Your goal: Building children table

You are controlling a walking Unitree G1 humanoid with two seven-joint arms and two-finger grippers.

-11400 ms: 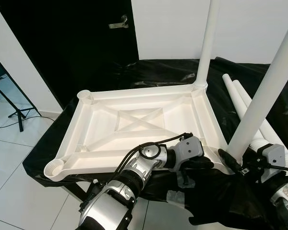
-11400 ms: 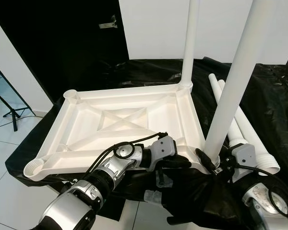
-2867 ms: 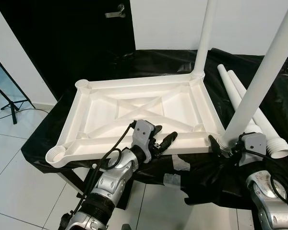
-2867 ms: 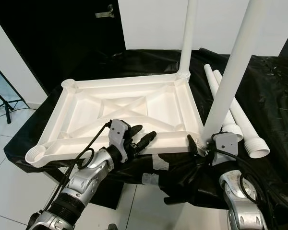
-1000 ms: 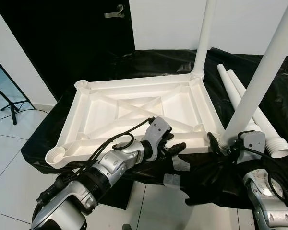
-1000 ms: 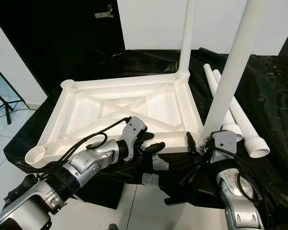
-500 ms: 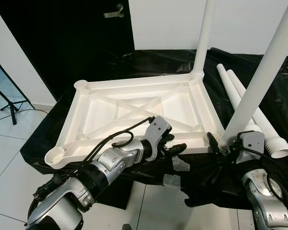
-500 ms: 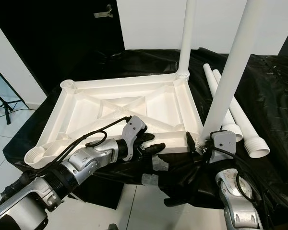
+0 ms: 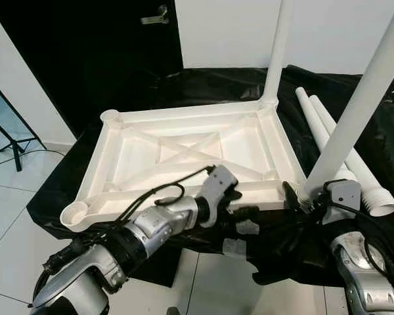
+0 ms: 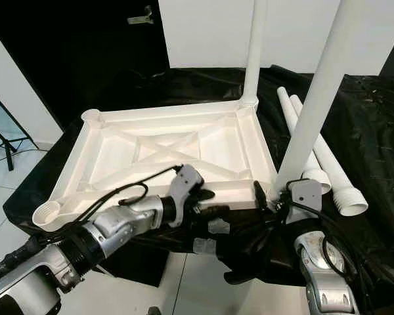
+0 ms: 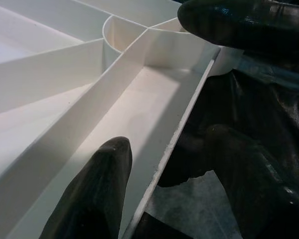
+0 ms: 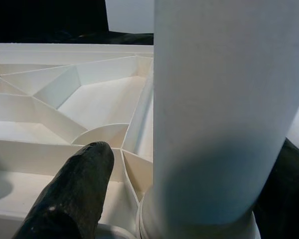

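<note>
Left gripper (image 9: 244, 211) now sits at the near edge of the upturned white plastic children's tabletop (image 9: 184, 147), toward its near right corner. 1.0 s ago it was at much the same edge, and 2.9 s ago it was slightly further right and lower at the rim, so it has risen a little and shifted left along the near rim. In the left wrist view the fingers (image 11: 92, 191) are spread, 1 inside the rim channel and 1 outside over the black plastic sheet (image 10: 354, 138), straddling the thin rim wall without pinching it. Judgement: a bracing grip on the near rim is being set up to steady the top while the leg is seated. Right gripper (image 10: 269, 195) is at the near right corner, fingers either side of the foot of the near upright white tubular leg (image 10: 315, 98). The right wrist view shows 1 finger (image 12: 72, 191) beside the leg collar, with the far side hidden, so I cannot tell whether it is clamping. This arm has barely shifted over the last 2.9 s. At the far right corner, a 2nd white leg (image 9: 278, 49) stands in its socket. The 2 left corner sockets, near (image 9: 74, 214) and far (image 9: 109, 118), are open. 2 spare white tube legs (image 9: 341, 157) lie on the sheet beyond the tabletop's right edge. Judgement: roughly half built.
</note>
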